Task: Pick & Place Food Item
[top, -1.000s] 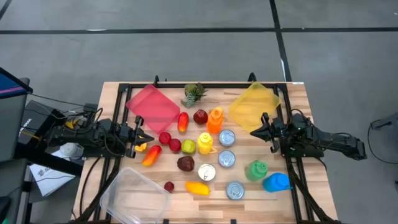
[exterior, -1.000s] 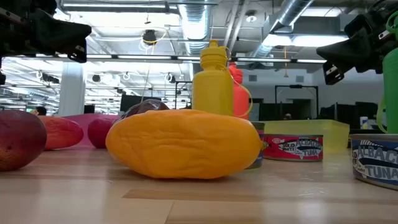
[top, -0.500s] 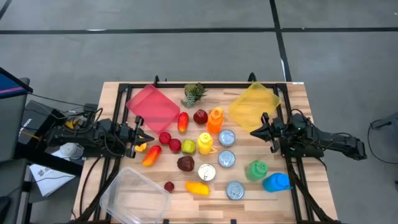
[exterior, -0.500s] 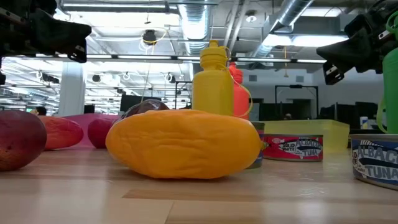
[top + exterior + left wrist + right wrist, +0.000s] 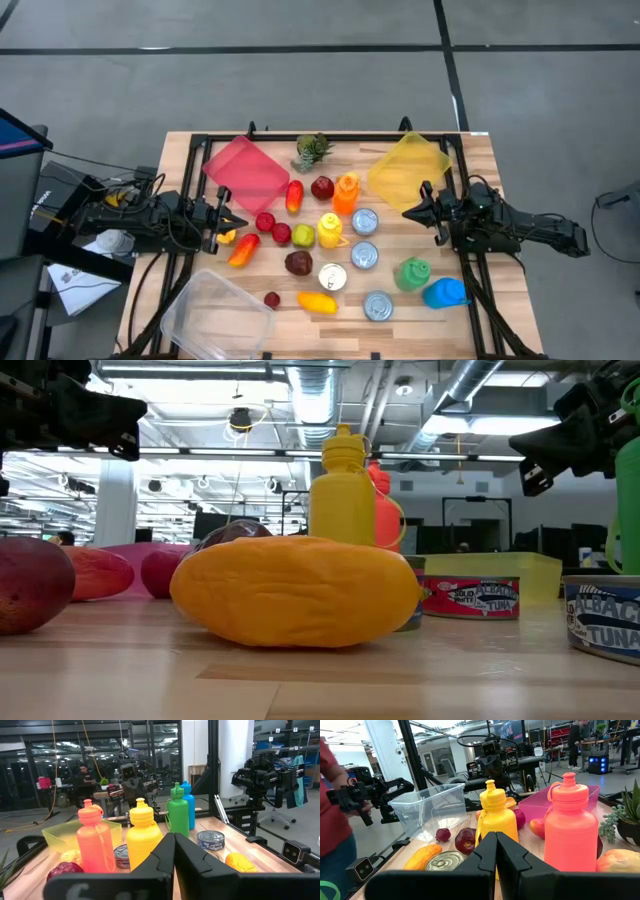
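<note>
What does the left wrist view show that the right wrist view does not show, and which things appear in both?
Only the left wrist view shows the blue bottle and the yellow bin. Only the right wrist view shows the clear container, the pink bin and a person's red sleeve. Both show the yellow bottle, the orange bottle, the green bottle, the succulent plant and that arm's own shut fingers.

Pale matt wood table — shiny metal tuna cans, translucent plastic bins, glossy plastic bottles.
</note>
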Controlling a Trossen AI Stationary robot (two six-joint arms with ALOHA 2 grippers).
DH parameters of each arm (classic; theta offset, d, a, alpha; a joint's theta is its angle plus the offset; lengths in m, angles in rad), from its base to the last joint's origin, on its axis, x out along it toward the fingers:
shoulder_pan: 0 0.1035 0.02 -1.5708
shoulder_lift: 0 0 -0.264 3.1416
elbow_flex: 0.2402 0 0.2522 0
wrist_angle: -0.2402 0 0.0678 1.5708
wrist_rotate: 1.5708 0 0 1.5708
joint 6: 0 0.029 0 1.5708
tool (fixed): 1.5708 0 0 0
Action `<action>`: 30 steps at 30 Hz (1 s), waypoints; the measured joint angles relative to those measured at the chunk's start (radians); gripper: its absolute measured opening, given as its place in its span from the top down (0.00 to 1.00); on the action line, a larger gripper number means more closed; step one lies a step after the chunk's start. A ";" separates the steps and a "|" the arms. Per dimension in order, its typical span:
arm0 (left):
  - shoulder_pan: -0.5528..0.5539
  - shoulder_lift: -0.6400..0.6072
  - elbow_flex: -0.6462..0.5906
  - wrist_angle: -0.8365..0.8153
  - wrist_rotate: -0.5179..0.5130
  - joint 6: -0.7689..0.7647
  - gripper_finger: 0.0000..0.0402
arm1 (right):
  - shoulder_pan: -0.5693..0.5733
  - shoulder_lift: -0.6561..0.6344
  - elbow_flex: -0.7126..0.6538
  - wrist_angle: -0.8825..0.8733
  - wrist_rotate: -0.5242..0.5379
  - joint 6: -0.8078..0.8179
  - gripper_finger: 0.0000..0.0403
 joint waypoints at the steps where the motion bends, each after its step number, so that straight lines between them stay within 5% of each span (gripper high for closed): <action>1: 0.000 0.000 0.000 0.000 0.000 0.000 1.00 | 0.000 0.000 0.000 0.000 0.000 0.000 1.00; 19: 0.000 0.000 0.000 0.001 0.000 0.000 1.00 | -0.001 0.000 0.000 0.000 0.007 0.007 1.00; 25: 0.000 0.000 0.000 0.001 0.000 0.000 1.00 | 0.016 0.000 0.000 0.030 0.002 0.319 1.00; 30: 0.000 0.000 0.000 0.001 0.000 0.000 1.00 | 0.015 0.000 0.000 0.066 0.006 0.366 1.00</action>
